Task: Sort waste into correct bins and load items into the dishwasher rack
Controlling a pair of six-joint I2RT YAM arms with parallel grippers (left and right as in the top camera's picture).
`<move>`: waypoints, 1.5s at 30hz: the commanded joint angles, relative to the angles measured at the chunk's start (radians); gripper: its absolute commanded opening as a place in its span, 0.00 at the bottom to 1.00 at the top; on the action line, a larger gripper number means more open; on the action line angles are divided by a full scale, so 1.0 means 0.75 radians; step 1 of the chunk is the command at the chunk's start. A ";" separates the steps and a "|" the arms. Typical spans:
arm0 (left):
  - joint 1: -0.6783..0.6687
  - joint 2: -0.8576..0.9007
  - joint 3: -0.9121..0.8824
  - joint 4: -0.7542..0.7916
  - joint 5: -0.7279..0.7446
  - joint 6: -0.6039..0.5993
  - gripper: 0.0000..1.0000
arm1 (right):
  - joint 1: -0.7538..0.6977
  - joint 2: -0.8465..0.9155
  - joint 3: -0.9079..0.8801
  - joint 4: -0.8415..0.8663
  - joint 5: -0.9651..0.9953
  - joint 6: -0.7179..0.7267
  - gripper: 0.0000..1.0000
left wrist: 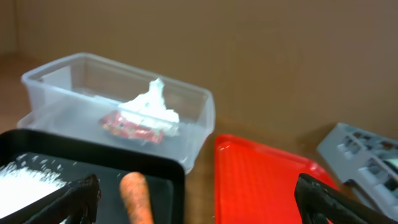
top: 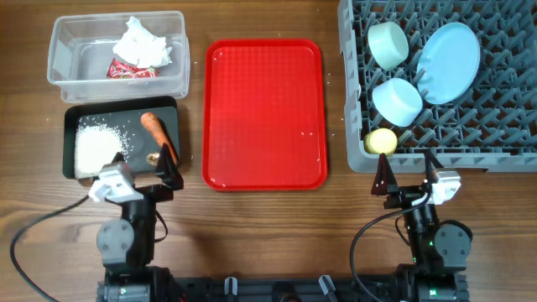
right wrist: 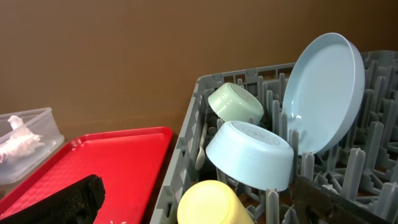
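Both grippers are released and hold nothing. The left gripper [top: 144, 166] sits at the near edge of the black tray [top: 168, 109], which holds rice [top: 96, 147], a carrot [top: 158, 130] and a scrap [top: 153, 157]. Beyond it, the tub [top: 59, 50] contains the napkin [top: 144, 42] and wrapper [top: 126, 70]. The right gripper [top: 409, 174] sits just before the rack [top: 503, 134], which holds the cup [top: 382, 140], blue bowl [top: 397, 101], green bowl [top: 388, 44] and the plate [top: 449, 50] on edge. The red tray [top: 264, 113] lies between.
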 commanded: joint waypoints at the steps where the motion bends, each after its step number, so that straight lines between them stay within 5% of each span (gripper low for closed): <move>1: -0.049 -0.106 -0.040 0.003 -0.059 0.000 1.00 | 0.002 -0.011 -0.003 0.006 -0.020 0.017 1.00; 17: -0.055 -0.264 -0.116 -0.216 0.005 0.004 1.00 | 0.002 -0.011 -0.003 0.006 -0.020 0.017 1.00; 45: -0.047 -0.260 -0.116 -0.213 0.021 -0.003 1.00 | 0.002 -0.011 -0.003 0.006 -0.021 0.017 1.00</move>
